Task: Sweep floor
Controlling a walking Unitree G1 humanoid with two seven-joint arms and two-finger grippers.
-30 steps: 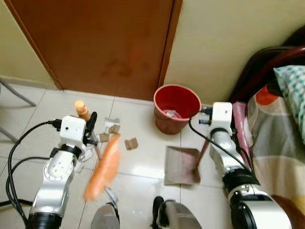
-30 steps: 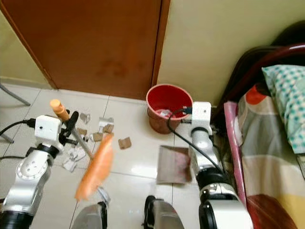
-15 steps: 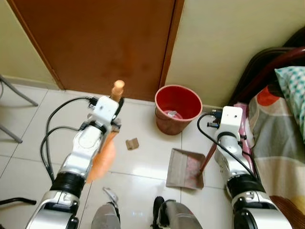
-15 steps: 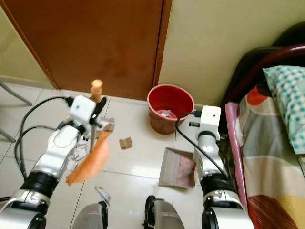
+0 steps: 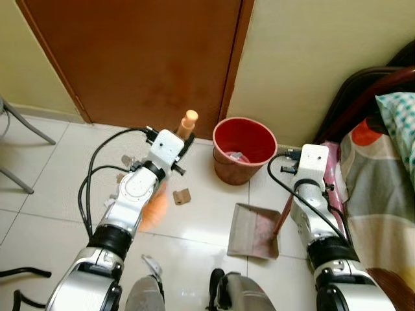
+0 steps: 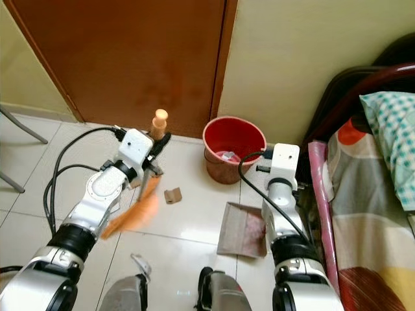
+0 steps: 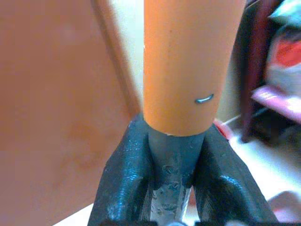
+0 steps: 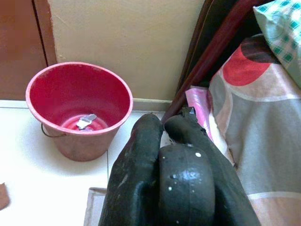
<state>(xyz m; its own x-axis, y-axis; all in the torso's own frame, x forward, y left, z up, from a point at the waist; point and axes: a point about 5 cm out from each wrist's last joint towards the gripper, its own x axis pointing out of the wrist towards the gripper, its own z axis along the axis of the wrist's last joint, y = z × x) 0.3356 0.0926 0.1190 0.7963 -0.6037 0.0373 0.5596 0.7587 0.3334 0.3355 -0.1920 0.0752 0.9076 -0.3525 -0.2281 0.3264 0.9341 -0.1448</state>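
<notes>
My left gripper (image 5: 176, 148) is shut on the grey shaft of a broom, just below its orange handle end (image 5: 188, 121). The wrist view shows the gripper (image 7: 171, 162) clamped under the orange handle (image 7: 181, 61). The blurred orange bristles (image 5: 153, 206) hang by my left forearm, close to a brown cardboard scrap (image 5: 181, 195) on the white tiles. A few more scraps (image 5: 126, 160) lie to the left, partly hidden by the arm. My right gripper (image 8: 175, 141) is shut on the dustpan's dark handle (image 5: 283, 214). The dustpan (image 5: 251, 230) rests on the floor before the red bucket (image 5: 243, 149).
The bucket (image 8: 77, 106) holds a silver scrap and stands against the cream wall beside a brown door (image 5: 142, 58). A bed with a patterned cover (image 5: 379, 181) and dark frame fills the right side. Grey chair legs (image 5: 19, 129) stand at the far left. My feet (image 5: 224, 298) are at the bottom.
My left arm has swung the broom to the right, towards the bucket, with the bristles trailing. The dustpan is in about the same place. The cardboard scrap stays in place.
</notes>
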